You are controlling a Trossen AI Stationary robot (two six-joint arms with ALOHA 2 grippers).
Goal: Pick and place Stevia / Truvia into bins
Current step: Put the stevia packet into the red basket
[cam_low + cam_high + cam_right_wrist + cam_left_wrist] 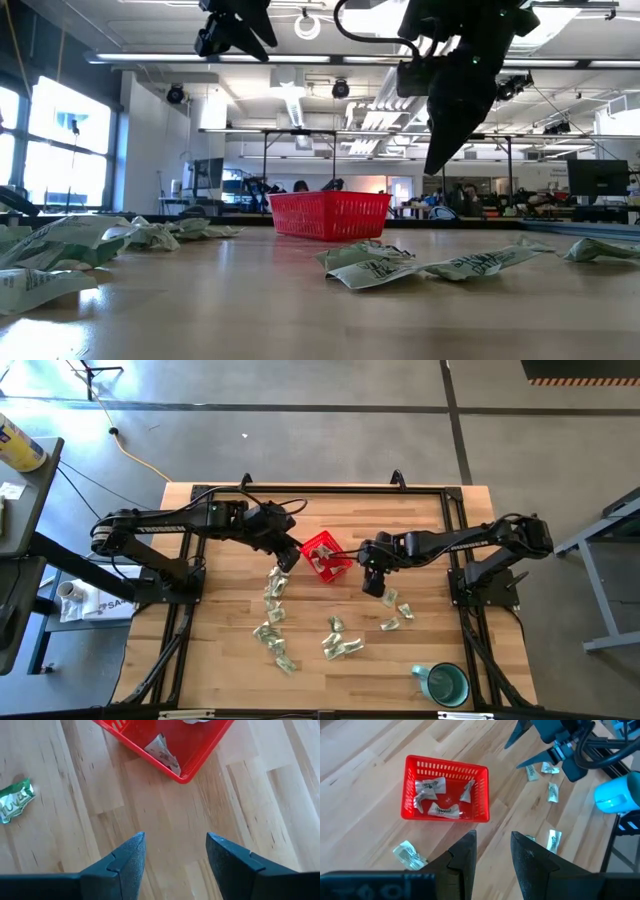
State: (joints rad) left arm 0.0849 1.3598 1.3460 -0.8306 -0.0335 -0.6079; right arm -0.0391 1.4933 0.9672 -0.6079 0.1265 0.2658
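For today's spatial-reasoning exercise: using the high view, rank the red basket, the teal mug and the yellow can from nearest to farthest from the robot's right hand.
1. Red basket, just beside the right hand, toward table centre.
2. Teal mug, at the table's near right corner.
3. Yellow can, off the table, far left.

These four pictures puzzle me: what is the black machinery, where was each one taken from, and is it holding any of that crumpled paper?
The black machinery is a robot with two arms at a wooden table. Each arm ends in a two-finger claw.

One picture looks straight down from above. One sits at table height, looking across into the room. The other two come from small cameras on each wrist, looking past that arm's own fingers.

The left gripper and the right gripper both hang above the table with fingers apart and nothing between them.

In the middle stands a red basket with a few sweetener packets inside. Many more packets lie scattered on the wood. A teal mug stands near one corner.
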